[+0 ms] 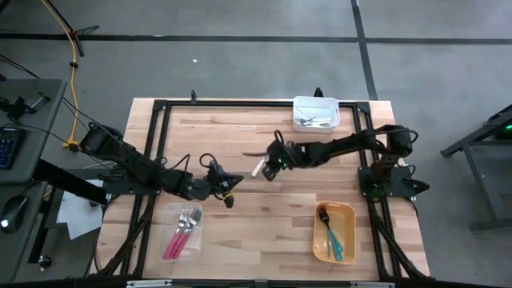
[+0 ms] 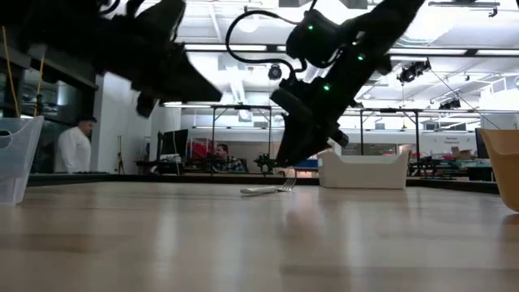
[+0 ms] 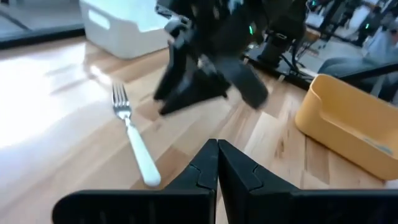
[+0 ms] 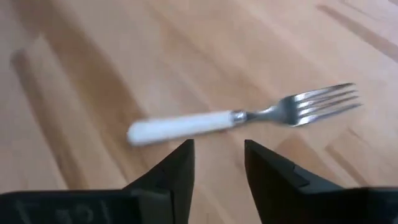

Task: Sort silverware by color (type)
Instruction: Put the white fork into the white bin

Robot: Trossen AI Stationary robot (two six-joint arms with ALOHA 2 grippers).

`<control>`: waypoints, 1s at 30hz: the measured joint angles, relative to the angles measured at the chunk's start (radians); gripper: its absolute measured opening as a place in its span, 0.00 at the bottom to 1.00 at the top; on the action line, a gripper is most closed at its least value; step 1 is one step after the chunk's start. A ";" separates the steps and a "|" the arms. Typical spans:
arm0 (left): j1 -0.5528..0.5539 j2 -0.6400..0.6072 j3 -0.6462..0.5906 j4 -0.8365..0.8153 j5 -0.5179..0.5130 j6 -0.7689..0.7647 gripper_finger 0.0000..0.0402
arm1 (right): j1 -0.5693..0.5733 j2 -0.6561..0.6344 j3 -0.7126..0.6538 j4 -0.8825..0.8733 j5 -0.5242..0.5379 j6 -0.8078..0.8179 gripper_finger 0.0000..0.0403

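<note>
White-handled fork (image 1: 258,168) flat on bare counter (image 1: 264,224) at frame centre, unheld. Right tool (image 1: 274,166) just beside it, fingers apart, likely lined up to grasp. Left tool (image 1: 232,183) lower left of fork, pressed together, waiting clear.

White-handled fork (image 4: 242,116) flat on table, mid-table, ungripped.

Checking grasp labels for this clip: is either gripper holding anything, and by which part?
Nothing is held. The right gripper is open just short of the white-handled fork lying on the table; the left gripper is shut, empty.
</note>
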State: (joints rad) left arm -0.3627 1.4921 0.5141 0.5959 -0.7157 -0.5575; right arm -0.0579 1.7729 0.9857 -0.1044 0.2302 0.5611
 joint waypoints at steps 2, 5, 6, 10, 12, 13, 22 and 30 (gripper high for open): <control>-0.011 0.000 -0.041 0.050 -0.003 -0.036 0.00 | -0.030 0.000 0.027 -0.036 -0.008 0.061 0.36; -0.027 0.000 -0.083 0.104 -0.010 -0.061 0.00 | -0.062 0.017 0.061 -0.043 -0.017 0.096 0.43; -0.030 0.000 -0.093 0.117 -0.016 -0.065 0.00 | -0.068 0.026 0.066 -0.049 -0.016 0.097 0.45; -0.041 0.000 -0.107 0.117 -0.032 -0.078 0.00 | -0.073 0.104 0.118 -0.068 -0.043 0.090 0.49; -0.045 0.000 -0.107 0.120 -0.034 -0.078 0.00 | -0.069 0.149 0.153 -0.075 -0.045 0.081 0.49; -0.047 0.000 -0.107 0.121 -0.034 -0.078 0.00 | -0.066 0.165 0.168 -0.080 -0.047 0.062 0.49; -0.051 0.000 -0.108 0.114 -0.030 -0.078 0.00 | -0.018 0.248 0.300 -0.238 -0.127 -0.206 0.48; -0.051 0.000 -0.107 0.114 -0.028 -0.081 0.00 | 0.009 0.230 0.415 -0.587 -0.134 -0.288 0.44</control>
State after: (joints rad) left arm -0.4141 1.4921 0.4067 0.7097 -0.7437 -0.6385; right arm -0.0486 2.0030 1.4011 -0.6917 0.0959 0.2727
